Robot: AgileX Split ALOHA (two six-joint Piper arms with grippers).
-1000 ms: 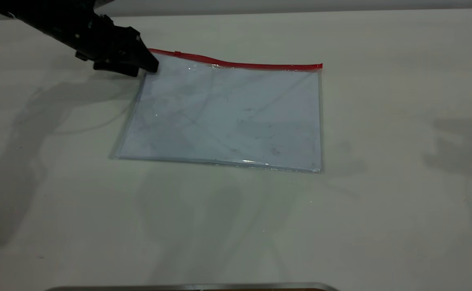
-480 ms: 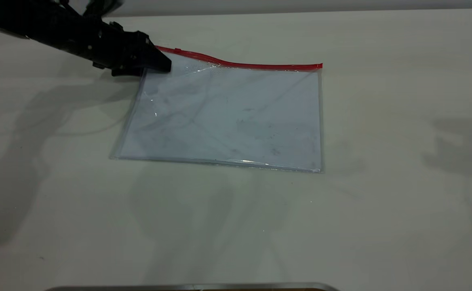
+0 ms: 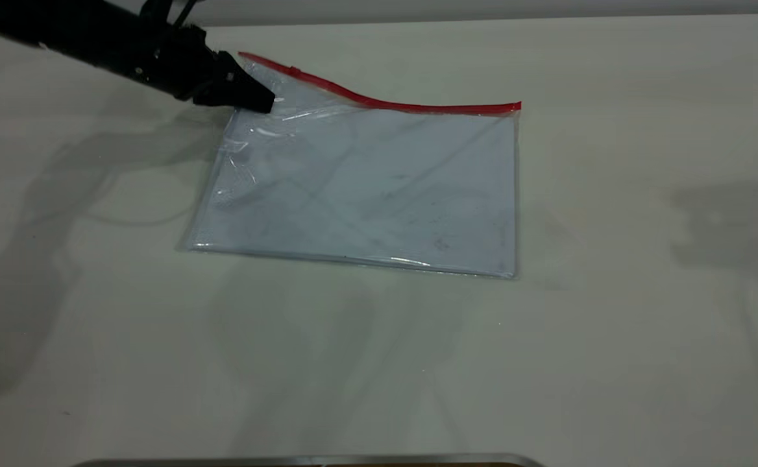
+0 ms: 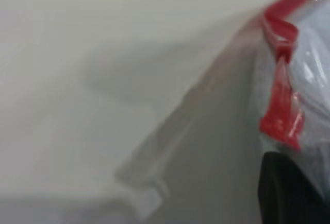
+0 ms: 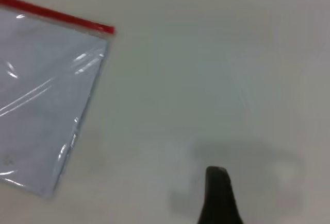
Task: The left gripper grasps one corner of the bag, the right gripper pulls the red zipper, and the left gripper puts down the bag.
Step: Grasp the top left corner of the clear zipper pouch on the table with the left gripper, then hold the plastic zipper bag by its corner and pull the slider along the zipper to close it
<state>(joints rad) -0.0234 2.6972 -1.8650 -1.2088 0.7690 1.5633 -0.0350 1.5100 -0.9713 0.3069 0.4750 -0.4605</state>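
Left black wedge-fingered hand [image 3: 259, 100] appears clamped on the red-trimmed corner [image 3: 256, 68] of the flat clear plastic bag [image 3: 372, 188], lifting it off the pale surface [image 3: 612, 324]; zipper pull and put-down remain.

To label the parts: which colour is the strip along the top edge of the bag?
Red; the red zipper on the clear bag shows best in the exterior view.
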